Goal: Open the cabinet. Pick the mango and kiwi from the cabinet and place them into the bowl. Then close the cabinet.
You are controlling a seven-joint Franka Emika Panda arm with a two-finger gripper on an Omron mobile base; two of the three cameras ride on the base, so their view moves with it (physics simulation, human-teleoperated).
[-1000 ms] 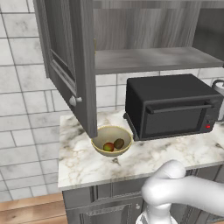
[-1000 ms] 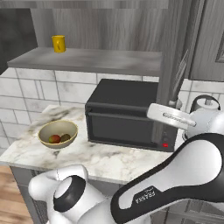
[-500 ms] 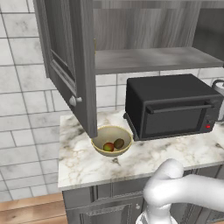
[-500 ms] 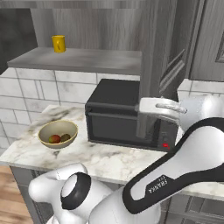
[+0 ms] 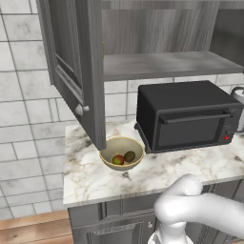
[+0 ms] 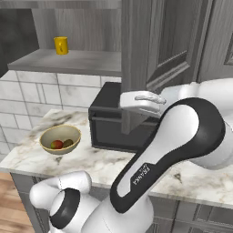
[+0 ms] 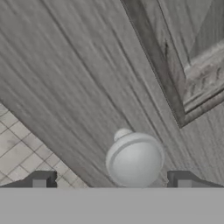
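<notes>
Hand view: my fingertips (image 7: pixel 40 180) spread wide, empty, straddling the knob (image 7: pixel 134 159) on the cabinet (image 7: pixel 78 74) door. Rigid, probably slick little sphere; I'd pinch its middle.

A marble counter (image 5: pixel 90 176) spans the lower half of the left base view. On it, at centre, sits the bowl (image 5: pixel 121 153), and just right of it the black oven (image 5: pixel 188 116), which fills the right of the frame. Above, a grey shelf (image 6: pixel 68 61) crosses the upper left of the right base view; a yellow cup (image 6: pixel 61 45) stands on it near its left end.
</notes>
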